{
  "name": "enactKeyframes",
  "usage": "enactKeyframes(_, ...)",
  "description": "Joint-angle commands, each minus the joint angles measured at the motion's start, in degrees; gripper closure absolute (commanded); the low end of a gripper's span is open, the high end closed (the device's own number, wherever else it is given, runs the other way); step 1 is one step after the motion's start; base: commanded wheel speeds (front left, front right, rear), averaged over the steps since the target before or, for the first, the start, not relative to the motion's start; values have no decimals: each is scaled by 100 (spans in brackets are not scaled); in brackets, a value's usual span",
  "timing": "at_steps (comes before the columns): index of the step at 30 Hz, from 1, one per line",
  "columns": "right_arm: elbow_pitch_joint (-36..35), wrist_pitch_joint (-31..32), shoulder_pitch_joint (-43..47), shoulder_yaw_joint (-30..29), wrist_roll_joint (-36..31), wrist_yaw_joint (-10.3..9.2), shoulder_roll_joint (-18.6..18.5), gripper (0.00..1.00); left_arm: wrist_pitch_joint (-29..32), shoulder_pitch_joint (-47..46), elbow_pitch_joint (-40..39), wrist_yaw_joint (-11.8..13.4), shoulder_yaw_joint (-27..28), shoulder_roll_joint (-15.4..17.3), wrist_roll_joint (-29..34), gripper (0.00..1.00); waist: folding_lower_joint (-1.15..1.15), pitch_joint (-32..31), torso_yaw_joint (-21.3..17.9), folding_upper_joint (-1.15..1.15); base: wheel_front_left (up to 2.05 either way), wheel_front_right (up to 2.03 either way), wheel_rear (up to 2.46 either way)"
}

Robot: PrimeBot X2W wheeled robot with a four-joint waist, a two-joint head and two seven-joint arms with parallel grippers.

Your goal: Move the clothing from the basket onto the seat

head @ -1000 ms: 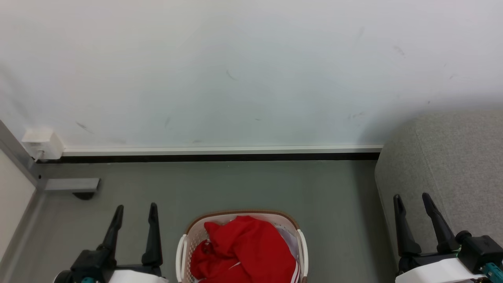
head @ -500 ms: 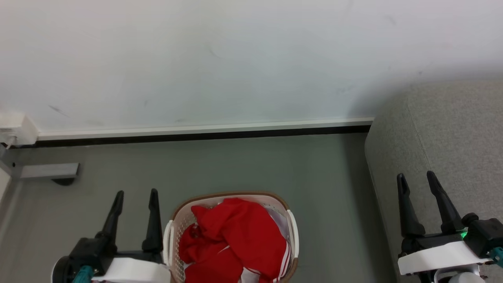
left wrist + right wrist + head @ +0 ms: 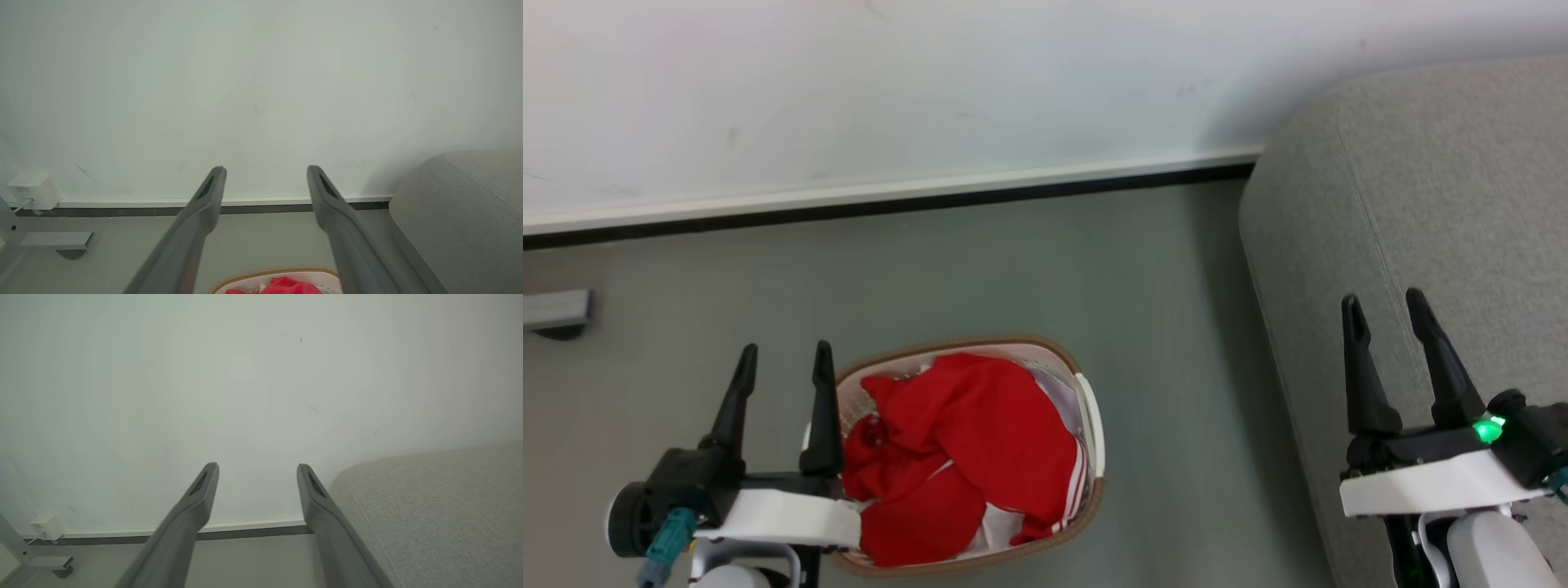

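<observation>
Red clothing [image 3: 968, 445] with thin white stripes is heaped in the cream basket [image 3: 1090, 408] with a brown rim, standing on the floor low in the head view. Its far rim and a bit of red clothing [image 3: 286, 286] peek in at the bottom of the left wrist view. My left gripper [image 3: 784, 353] hovers open just left of the basket, nothing between its fingers; it also appears as the gripper [image 3: 265, 169]. My right gripper [image 3: 1380, 300] is open in front of the grey seat [image 3: 1421, 204], also empty; the right wrist view has the gripper [image 3: 257, 467] beside the seat [image 3: 433, 514].
A white wall [image 3: 931, 82] with a white and black baseboard [image 3: 890, 200] runs behind the grey-green floor [image 3: 1013, 269]. A grey metal bracket [image 3: 551, 310] sits at the far left. A white wall box [image 3: 32, 190] with a cable sits at the wall's foot.
The head camera has tilted down and turned, so wall, basket and seat have shifted up and left in the picture. More of the basket and seat shows. Both grippers stay open.
</observation>
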Motion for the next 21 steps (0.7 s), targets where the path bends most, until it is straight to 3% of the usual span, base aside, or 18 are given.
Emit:
enactKeyframes(1, -58, 5, -129, -17, 98, -12, 8, 0, -6, -78, 39, -34, 61, 40, 56, 0, -1, 195, -174, 0, 0, 0, 0)
enactKeyframes(13, -412, 5, -548, 17, 354, -12, 66, 0, -5, -701, 655, -323, 307, 172, 169, 0, -1, 1005, -538, 0, 0, 0, 0)
enactKeyframes(21, -620, 5, -782, -51, 397, -12, 94, 0, -5, -1253, 1656, -401, 218, 356, 316, 0, -1, 1470, -645, 0, 0, 0, 0)
